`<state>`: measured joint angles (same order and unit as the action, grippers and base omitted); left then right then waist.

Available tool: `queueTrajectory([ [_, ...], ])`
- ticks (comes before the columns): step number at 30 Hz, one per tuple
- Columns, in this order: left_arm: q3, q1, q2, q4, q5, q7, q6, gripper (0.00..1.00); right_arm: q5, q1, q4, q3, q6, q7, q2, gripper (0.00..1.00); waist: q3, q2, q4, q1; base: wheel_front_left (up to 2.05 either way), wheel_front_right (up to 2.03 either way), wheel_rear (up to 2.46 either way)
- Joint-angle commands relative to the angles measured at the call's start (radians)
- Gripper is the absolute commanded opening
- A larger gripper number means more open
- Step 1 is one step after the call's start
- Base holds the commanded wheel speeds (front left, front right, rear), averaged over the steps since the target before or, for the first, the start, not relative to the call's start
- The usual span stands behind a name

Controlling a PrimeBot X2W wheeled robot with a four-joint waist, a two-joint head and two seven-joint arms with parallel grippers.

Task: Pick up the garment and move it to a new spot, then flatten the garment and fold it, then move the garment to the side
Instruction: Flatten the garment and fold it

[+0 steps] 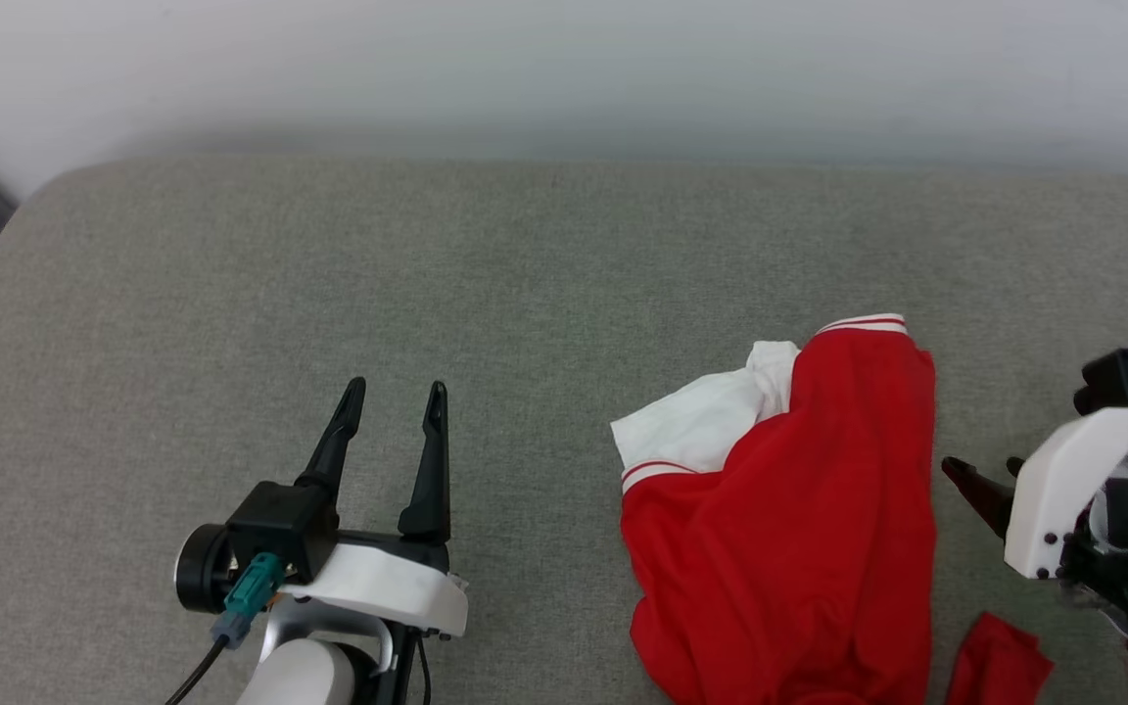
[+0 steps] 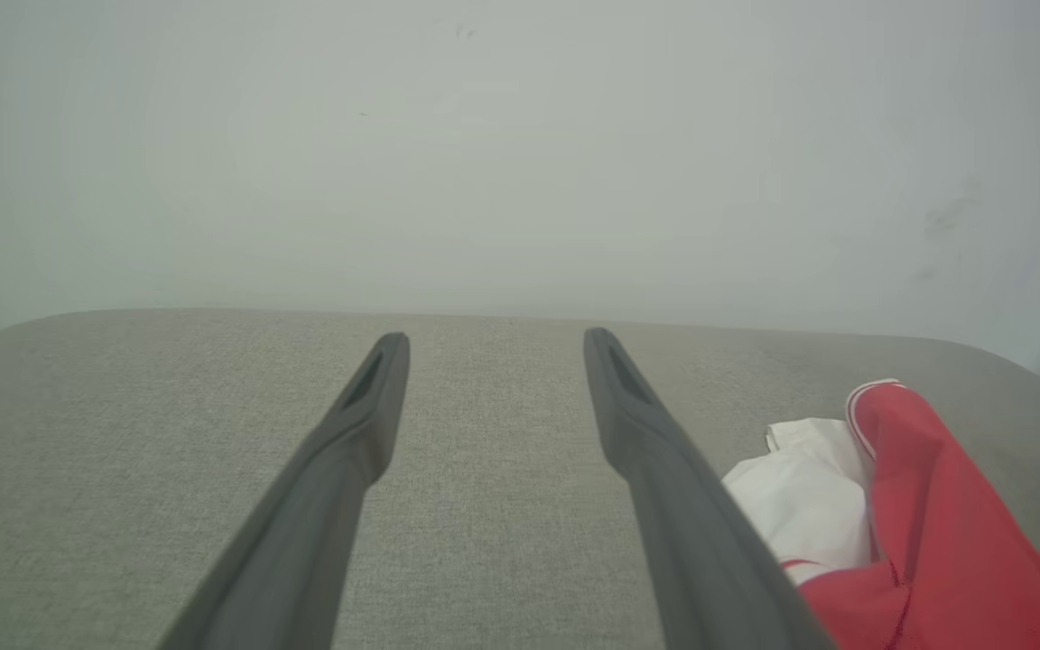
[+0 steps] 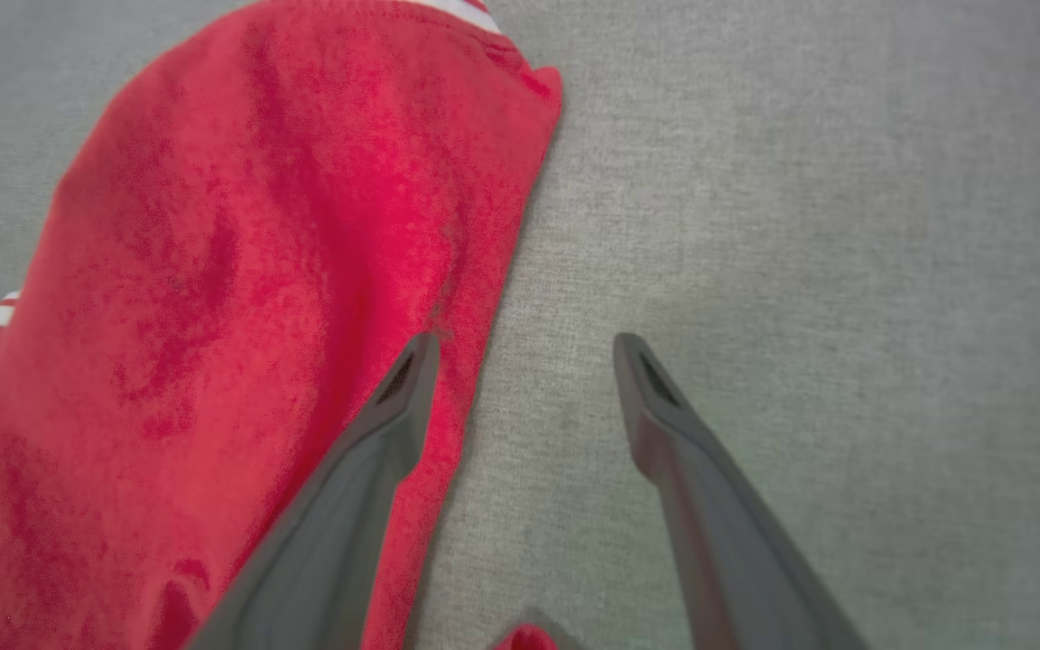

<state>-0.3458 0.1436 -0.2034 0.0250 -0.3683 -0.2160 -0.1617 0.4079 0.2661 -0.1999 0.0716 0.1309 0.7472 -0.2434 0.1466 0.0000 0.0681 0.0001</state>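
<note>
While it lies crumpled on the right part of the grey cushion [image 1: 427,255], the garment [image 1: 799,509] shows its red body uppermost, a white sleeve with red-striped trim bunched at its left edge; left gripper [image 1: 399,387] — fingers spread, empty, well apart from the cloth; right gripper [image 1: 980,468] — fingers spread, empty, just beside the garment's right edge

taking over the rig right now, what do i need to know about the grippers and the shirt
Left gripper: open, empty, above the grey cushion, left of the shirt.
Right gripper: open, empty, at the shirt's right edge.
Shirt: bunched up on the cushion, white sleeve crumpled on the side toward the left gripper.
Done: nothing flattened or folded yet.
Left: flatten, fold, move aside.
</note>
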Motion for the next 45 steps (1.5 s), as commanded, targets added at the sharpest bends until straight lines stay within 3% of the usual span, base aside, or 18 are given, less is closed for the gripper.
queueTrajectory([
  [1, -0.002, 0.021, 0.008, 0.004, 0.004, -0.009, 0.004, 1.00, 0.017, 0.040, -0.020, -0.017, 0.000, 0.027, -0.010, 1.00, 0.053, 0.0000, 0.038, -0.0001, 0.00, 0.00, 0.00],
  [11, -0.012, 0.071, 0.034, 0.053, 0.006, -0.032, 0.018, 1.00, 0.046, 0.128, -0.245, -0.147, 0.000, 0.130, -0.023, 1.00, 0.100, 0.0000, 0.070, -0.0001, 0.00, 0.00, 0.00],
  [12, -0.011, 0.070, 0.034, 0.057, 0.005, -0.033, 0.018, 1.00, 0.056, 0.122, -0.266, -0.158, 0.000, 0.142, -0.018, 0.49, 0.100, 0.0000, 0.069, -0.0001, 0.00, 0.00, 0.00],
  [13, -0.010, 0.067, 0.033, 0.060, 0.004, -0.033, 0.017, 1.00, 0.060, 0.119, -0.277, -0.174, 0.000, 0.142, -0.019, 0.21, 0.098, 0.0000, 0.068, -0.0001, 0.00, 0.00, 0.00],
  [14, -0.008, 0.065, 0.032, 0.063, 0.003, -0.034, 0.016, 1.00, 0.066, 0.119, -0.279, -0.182, 0.000, 0.127, -0.021, 0.00, 0.095, 0.0000, 0.064, -0.0001, 0.00, 0.00, 0.00],
  [19, 0.005, 0.044, 0.022, 0.073, -0.003, -0.038, 0.009, 1.00, 0.066, 0.128, -0.191, -0.188, -0.001, 0.020, -0.069, 0.00, 0.068, 0.0000, 0.032, -0.0001, 0.00, 0.00, 0.00],
  [25, 0.016, 0.015, 0.005, 0.067, -0.008, -0.037, -0.002, 1.00, 0.048, 0.003, -0.028, -0.077, 0.000, -0.056, -0.093, 0.00, 0.028, 0.0000, -0.012, -0.0001, 0.00, 0.00, 0.00],
  [32, 0.021, -0.021, -0.011, 0.054, -0.020, -0.023, -0.014, 1.00, 0.001, -0.255, 0.072, 0.093, 0.000, -0.035, 0.004, 0.00, -0.004, 0.0000, -0.052, -0.0001, 0.00, 0.00, 0.00],
  [33, 0.020, -0.026, -0.012, 0.052, -0.021, -0.020, -0.016, 1.00, 0.007, -0.284, 0.060, 0.105, 0.000, -0.033, 0.031, 0.33, -0.007, 0.0000, -0.055, -0.0001, 0.00, 0.00, 0.00],
  [34, 0.021, -0.032, -0.013, 0.051, -0.022, -0.018, -0.017, 1.00, 0.000, -0.305, 0.052, 0.107, 0.000, -0.045, 0.048, 1.00, -0.008, 0.0000, -0.059, -0.0001, 0.00, 0.00, 0.00],
  [37, 0.022, -0.041, -0.018, 0.052, -0.025, -0.010, -0.022, 1.00, -0.012, -0.343, 0.037, 0.111, 0.000, -0.116, 0.093, 1.00, -0.022, 0.0000, -0.067, -0.0001, 0.00, 0.00, 0.00],
  [45, 0.025, -0.087, -0.034, 0.061, -0.039, 0.008, -0.029, 1.00, -0.092, -0.385, 0.098, 0.124, 0.000, -0.373, 0.123, 1.00, -0.084, 0.0000, -0.077, -0.0001, 0.00, 0.00, 0.00],
])
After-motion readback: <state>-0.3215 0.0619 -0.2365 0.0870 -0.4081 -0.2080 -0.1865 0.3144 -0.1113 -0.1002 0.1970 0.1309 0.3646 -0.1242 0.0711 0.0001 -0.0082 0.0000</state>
